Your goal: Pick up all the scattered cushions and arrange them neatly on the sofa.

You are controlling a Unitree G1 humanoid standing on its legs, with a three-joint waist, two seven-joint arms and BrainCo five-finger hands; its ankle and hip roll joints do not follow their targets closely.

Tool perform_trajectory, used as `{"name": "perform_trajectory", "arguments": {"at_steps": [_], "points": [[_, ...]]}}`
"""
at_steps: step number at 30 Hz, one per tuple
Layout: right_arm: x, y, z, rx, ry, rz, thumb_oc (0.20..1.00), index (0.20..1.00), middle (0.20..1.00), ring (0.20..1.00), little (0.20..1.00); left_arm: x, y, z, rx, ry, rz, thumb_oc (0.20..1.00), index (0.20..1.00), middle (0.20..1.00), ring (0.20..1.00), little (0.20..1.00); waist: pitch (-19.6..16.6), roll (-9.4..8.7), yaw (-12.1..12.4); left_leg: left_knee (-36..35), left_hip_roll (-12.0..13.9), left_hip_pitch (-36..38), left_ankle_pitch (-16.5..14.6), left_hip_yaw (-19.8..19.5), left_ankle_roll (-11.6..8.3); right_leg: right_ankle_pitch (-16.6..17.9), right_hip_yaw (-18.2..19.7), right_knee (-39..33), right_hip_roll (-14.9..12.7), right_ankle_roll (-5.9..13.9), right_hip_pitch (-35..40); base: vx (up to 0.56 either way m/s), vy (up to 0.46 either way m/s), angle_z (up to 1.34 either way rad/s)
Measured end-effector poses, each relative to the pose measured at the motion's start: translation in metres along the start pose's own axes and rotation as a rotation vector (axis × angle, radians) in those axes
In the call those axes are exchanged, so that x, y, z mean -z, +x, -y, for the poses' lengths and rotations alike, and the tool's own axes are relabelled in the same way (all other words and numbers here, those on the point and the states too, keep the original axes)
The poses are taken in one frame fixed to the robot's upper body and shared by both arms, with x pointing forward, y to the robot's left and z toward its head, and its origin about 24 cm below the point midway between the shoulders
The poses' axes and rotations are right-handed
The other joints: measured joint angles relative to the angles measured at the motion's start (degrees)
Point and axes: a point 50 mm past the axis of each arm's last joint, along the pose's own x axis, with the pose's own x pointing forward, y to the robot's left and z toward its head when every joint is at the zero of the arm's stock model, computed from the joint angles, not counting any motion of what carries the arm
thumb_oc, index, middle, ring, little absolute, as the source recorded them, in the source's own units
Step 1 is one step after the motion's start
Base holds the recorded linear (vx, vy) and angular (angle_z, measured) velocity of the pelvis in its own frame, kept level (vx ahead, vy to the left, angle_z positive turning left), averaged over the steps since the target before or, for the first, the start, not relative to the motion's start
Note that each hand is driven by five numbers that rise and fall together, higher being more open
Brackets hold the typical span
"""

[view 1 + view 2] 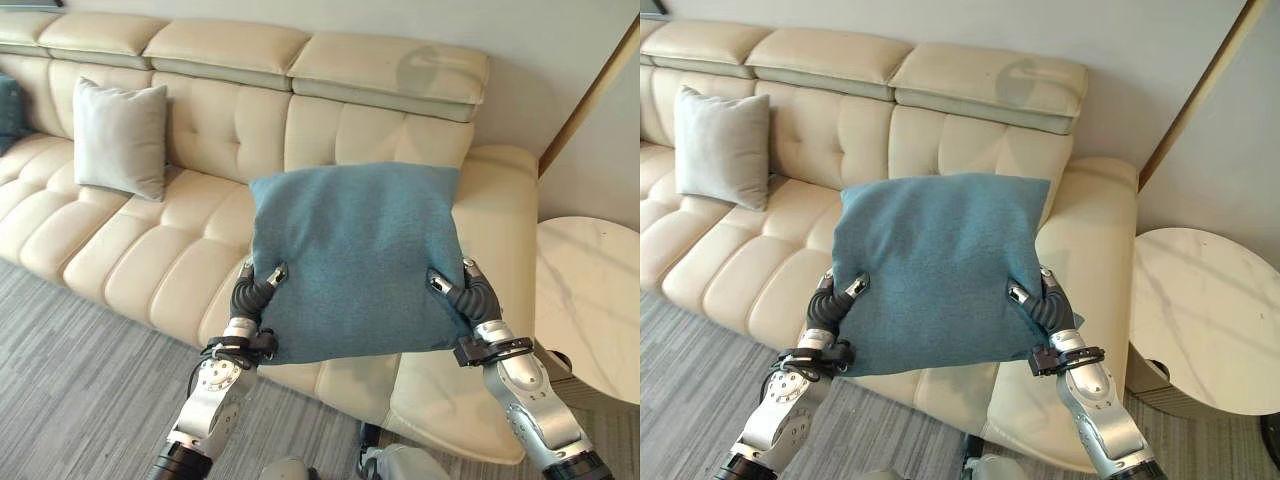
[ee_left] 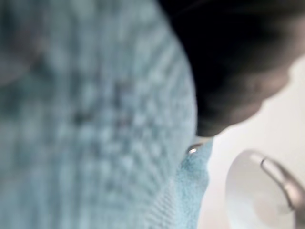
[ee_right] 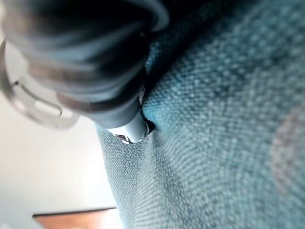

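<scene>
Teal and nubbly, the blue cushion (image 1: pixel 355 260) hangs in the air in front of the cream leather sofa (image 1: pixel 190 240), held upright over the sofa's right-hand seat and clear of the upholstery. Left hand (image 1: pixel 258 288) clamps its lower left edge, thumb pressed into the front face; right hand (image 1: pixel 460 288) clamps the lower right edge the same way (the remaining fingers are tucked behind the fabric, so their curl cannot be told). Further along the sofa, a light grey cushion (image 1: pixel 122 137) leans upright against the backrest. Past the sofa's right armrest stands a round marble side table (image 1: pixel 590 300). Grey striped carpet (image 1: pixel 70 390) runs before the sofa.
</scene>
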Motion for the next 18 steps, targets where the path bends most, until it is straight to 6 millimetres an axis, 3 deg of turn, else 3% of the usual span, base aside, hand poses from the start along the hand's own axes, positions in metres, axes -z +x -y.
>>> {"name": "perform_trajectory", "arguments": {"at_steps": [2, 3, 5, 6, 7, 8, 10, 11, 12, 14, 18], "points": [[0.000, 0.000, -0.001, 0.004, 0.010, 0.003, 0.200, 0.200, 0.200, 0.200, 0.200, -0.002, 0.001, -0.001, 0.003, 0.009, 0.004, 0.200, 0.200, 0.200, 0.200, 0.200, 0.31, -1.78, 0.17, -7.55, 0.88, -2.32, 3.94, -3.84, -0.15, -0.70, 2.78, -0.04, -0.05, 1.17, 1.88, 0.13, 0.148, -0.79], [0.000, 0.000, -0.001, 0.006, 0.012, 0.004, 0.200, 0.200, 0.200, 0.200, 0.200, -0.003, 0.003, -0.001, 0.005, 0.012, 0.009, 0.200, 0.200, 0.200, 0.200, 0.200, 0.34, -2.15, 0.14, -8.99, 1.95, -4.19, 6.32, -6.44, -0.63, -0.91, 3.79, -0.03, 0.44, 1.52, 2.37, 0.09, 0.113, -1.14], [0.000, 0.001, -0.002, 0.012, 0.020, 0.008, 0.200, 0.200, 0.200, 0.200, 0.200, -0.004, 0.004, -0.002, 0.007, 0.023, 0.012, 0.200, 0.200, 0.200, 0.200, 0.200, -0.17, -2.89, 0.91, -7.79, 2.90, -2.78, 8.01, -11.99, -1.66, -1.25, 6.96, -0.23, 0.61, 2.13, 2.87, 0.12, 0.213, -0.84], [-0.001, 0.002, 0.000, 0.025, 0.018, 0.017, 0.200, 0.200, 0.200, 0.200, 0.200, -0.007, 0.008, 0.001, 0.019, 0.019, 0.024, 0.200, 0.200, 0.200, 0.200, 0.200, -0.17, -2.97, -0.13, -8.91, 2.60, -2.51, 9.92, -11.98, -1.53, -1.63, 7.36, -0.24, 0.52, 2.83, 2.81, 0.16, 0.296, -0.36], [-0.002, 0.004, 0.002, 0.033, 0.011, 0.021, 0.200, 0.200, 0.200, 0.200, 0.200, -0.008, 0.011, 0.004, 0.022, 0.010, 0.034, 0.200, 0.200, 0.200, 0.200, 0.200, -0.09, -2.57, -0.72, -9.87, 2.21, -1.30, 12.68, -12.95, -0.28, -1.94, 8.76, -0.17, 0.49, 3.75, 3.28, 0.12, 0.216, -0.43], [-0.001, 0.005, 0.002, 0.037, 0.011, 0.019, 0.200, 0.200, 0.200, 0.200, 0.200, -0.007, 0.012, 0.004, 0.016, 0.004, 0.033, 0.200, 0.200, 0.200, 0.200, 0.200, 0.01, -2.07, -0.64, -11.55, 2.25, 0.88, 17.60, -13.43, 1.14, -2.22, 9.04, 0.09, 0.61, 4.35, 3.86, 0.17, 0.327, -0.48], [0.002, 0.004, 0.001, 0.041, 0.013, 0.007, 0.200, 0.200, 0.200, 0.200, 0.200, -0.004, 0.012, 0.003, 0.016, 0.012, 0.016, 0.200, 0.200, 0.200, 0.200, 0.200, 0.05, -1.73, -2.06, -14.82, 1.39, 5.58, 17.32, -12.18, 1.41, -2.07, 9.34, 0.99, -0.55, 6.63, 5.71, 0.13, 0.316, -0.47], [0.003, 0.006, -0.001, 0.037, 0.004, 0.005, 0.200, 0.200, 0.200, 0.200, 0.200, -0.005, 0.012, 0.001, 0.016, 0.020, 0.016, 0.200, 0.200, 0.200, 0.200, 0.200, 0.16, -0.56, -1.67, -16.45, 1.18, 8.50, 17.31, -11.20, 1.42, -3.13, 10.16, 6.14, -1.32, 8.38, 3.84, 0.09, 0.354, -0.97], [0.003, 0.011, -0.007, 0.015, -0.008, 0.014, 0.200, 0.200, 0.200, 0.200, 0.200, -0.010, 0.014, -0.003, 0.008, 0.037, 0.039, 0.200, 0.200, 0.200, 0.200, 0.200, -1.36, -0.36, -1.10, -17.59, -1.67, 9.08, 16.81, -8.40, 2.05, 0.82, 10.38, 0.73, -4.68, 11.76, 2.62, 0.06, 0.278, -1.04], [0.002, 0.023, -0.010, 0.006, -0.010, 0.027, 0.200, 0.200, 0.200, 0.200, 0.200, -0.015, 0.020, -0.009, -0.011, 0.059, 0.054, 0.200, 0.200, 0.200, 0.200, 0.200, -1.34, 0.24, -0.74, -18.55, -3.69, 9.13, 16.70, -5.94, 2.23, 0.24, 11.69, 0.45, -6.74, 11.00, 1.50, 0.00, 0.159, -0.56], [0.005, 0.041, -0.016, 0.006, -0.038, 0.016, 0.200, 0.200, 0.200, 0.200, 0.200, -0.016, 0.027, -0.014, -0.061, 0.094, 0.066, 0.200, 0.200, 0.200, 0.200, 0.200, -1.37, 0.45, 0.42, -18.63, -5.14, 7.58, 16.34, -4.41, 2.71, 1.12, 12.61, -0.96, -8.12, 11.84, -0.01, -0.05, 0.080, -0.17]]}}
